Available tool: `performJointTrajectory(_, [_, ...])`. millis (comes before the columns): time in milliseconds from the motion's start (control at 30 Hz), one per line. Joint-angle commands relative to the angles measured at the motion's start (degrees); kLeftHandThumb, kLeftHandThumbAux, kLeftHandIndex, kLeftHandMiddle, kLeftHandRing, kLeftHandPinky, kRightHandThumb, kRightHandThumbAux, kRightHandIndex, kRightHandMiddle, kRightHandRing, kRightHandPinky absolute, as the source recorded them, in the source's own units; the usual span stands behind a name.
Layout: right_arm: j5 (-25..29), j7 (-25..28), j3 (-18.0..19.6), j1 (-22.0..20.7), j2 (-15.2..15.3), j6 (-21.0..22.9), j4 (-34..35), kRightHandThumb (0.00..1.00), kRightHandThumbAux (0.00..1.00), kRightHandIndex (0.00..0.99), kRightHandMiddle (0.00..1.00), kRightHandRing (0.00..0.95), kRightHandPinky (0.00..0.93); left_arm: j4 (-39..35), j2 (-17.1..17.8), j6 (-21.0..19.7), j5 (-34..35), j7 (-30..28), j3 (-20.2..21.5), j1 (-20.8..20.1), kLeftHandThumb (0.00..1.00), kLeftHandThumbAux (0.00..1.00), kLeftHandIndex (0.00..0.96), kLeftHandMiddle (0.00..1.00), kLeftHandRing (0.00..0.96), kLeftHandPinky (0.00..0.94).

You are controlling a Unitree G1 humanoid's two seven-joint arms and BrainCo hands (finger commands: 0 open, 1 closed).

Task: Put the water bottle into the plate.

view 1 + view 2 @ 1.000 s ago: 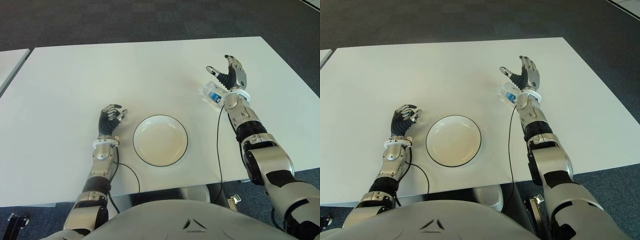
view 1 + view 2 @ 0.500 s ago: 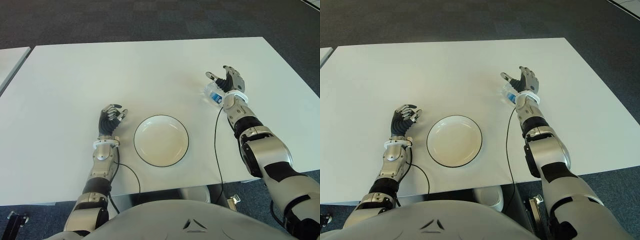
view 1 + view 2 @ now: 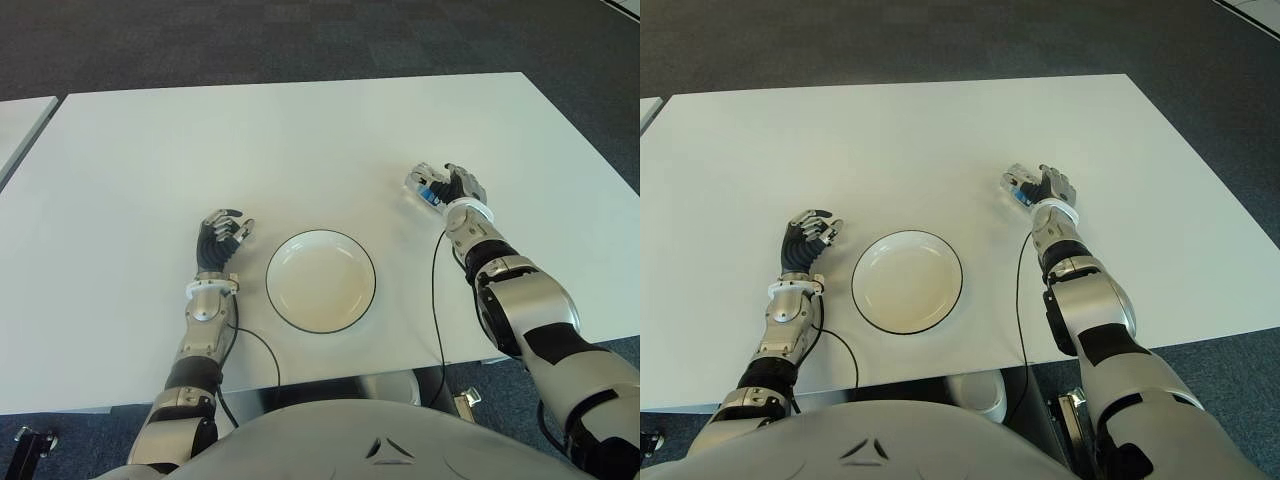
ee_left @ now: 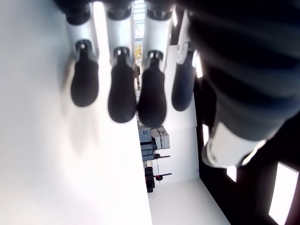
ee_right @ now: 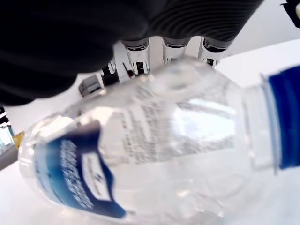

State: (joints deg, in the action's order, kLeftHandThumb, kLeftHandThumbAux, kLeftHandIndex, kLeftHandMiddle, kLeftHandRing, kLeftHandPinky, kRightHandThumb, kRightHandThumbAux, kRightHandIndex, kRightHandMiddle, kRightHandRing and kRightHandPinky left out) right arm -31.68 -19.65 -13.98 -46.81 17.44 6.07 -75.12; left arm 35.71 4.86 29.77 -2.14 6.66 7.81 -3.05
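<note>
The water bottle (image 3: 424, 188), clear with a blue label and blue cap, lies on its side on the white table (image 3: 250, 140), right of the plate. My right hand (image 3: 460, 187) is down on it, fingers still open beside it and only the thumb over its body; the bottle's left end shows past them. In the right wrist view the bottle (image 5: 154, 154) sits against the palm with the fingers (image 5: 171, 44) behind it. The white plate (image 3: 320, 282) with a dark rim sits near the table's front and holds nothing. My left hand (image 3: 222, 235) shows left of the plate, fingers relaxed and holding nothing.
A black cable (image 3: 437, 300) runs from my right wrist down over the table's front edge. Another one loops at my left forearm (image 3: 262, 350). A second table's corner (image 3: 20, 120) shows at far left. Dark carpet surrounds the table.
My right hand has come down from above the bottle onto it, and its spread fingers have not yet closed. The left hand and the plate have not moved.
</note>
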Motion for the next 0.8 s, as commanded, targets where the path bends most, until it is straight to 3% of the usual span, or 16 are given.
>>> performJointTrajectory(33, [0.71,1.37,-0.64,1.14,-1.48,1.83,-1.35,0.584,0.204,0.000,0.000,0.000,0.000,1.48,-0.24,-1.12,-0.12,0.05,-0.28,0.86,0.705,0.718,0.434,0.694,0.683,0.658])
performJointTrajectory(800, [-4.20,10.23,-9.44,5.57,-3.05,10.05,-4.00,0.707,0.267,0.000,0.000,0.000,0.000,1.82,-0.43,0.16,1.71,-1.36,0.05,0.59,0.704,0.718,0.435,0.702,0.690,0.664])
